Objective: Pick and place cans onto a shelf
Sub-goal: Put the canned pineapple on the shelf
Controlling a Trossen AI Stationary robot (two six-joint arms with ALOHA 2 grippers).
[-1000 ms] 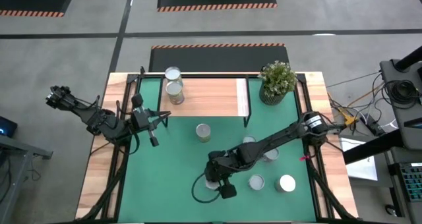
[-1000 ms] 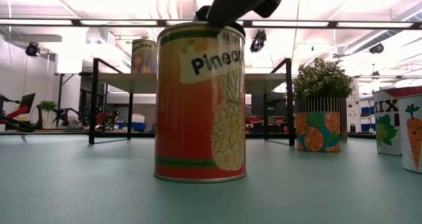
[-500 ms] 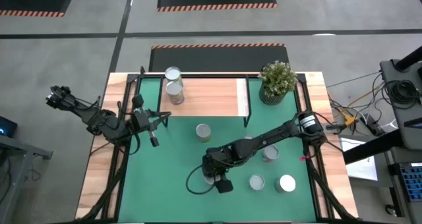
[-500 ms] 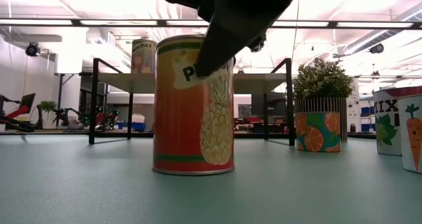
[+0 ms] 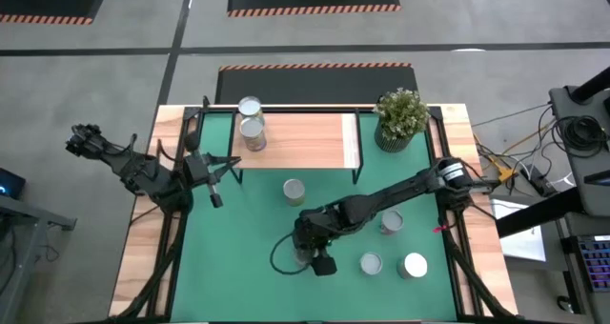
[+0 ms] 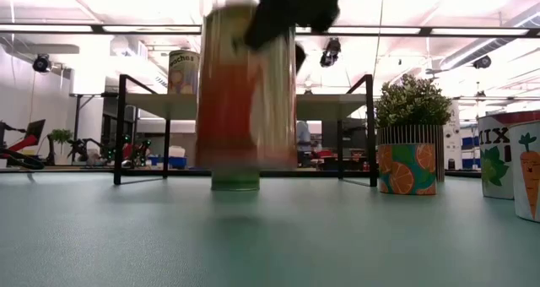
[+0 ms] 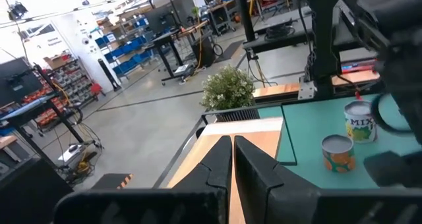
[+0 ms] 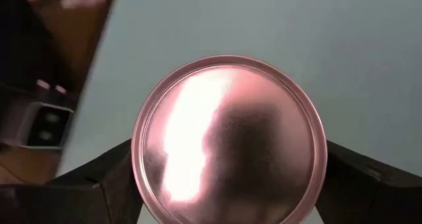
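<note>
My right gripper (image 5: 303,251) is over the near middle of the green mat, shut on a pineapple can (image 6: 245,93) with an orange label. Its silvery top (image 8: 227,138) fills the right wrist view. The light-wood shelf (image 5: 300,141) stands at the far side with two cans (image 5: 252,121) standing on its left end. One can (image 5: 294,191) stands on the mat before the shelf, and three more (image 5: 391,222) stand at the near right. My left gripper (image 5: 214,178) is shut and empty above the mat's left side. My right gripper pinches the pineapple can between its two fingers (image 8: 112,178), one on each of two opposite sides just below the top rim (image 8: 142,178). The fingers come from above, pointing down. The can hangs roughly upright, its bottom (image 6: 234,184) lifted clear of the mat.
A potted plant (image 5: 400,119) stands at the far right corner beside the shelf. The shelf's black legs (image 6: 121,127) rise from the mat. The right arm (image 5: 391,202) lies across the mat above the cans at the right. Wooden table rims run along both sides.
My right gripper has moved a little toward the table's left edge and taken hold of the pineapple can. The can stood on the mat and is now lifted clear. My left gripper has drawn back slightly toward the left edge.
</note>
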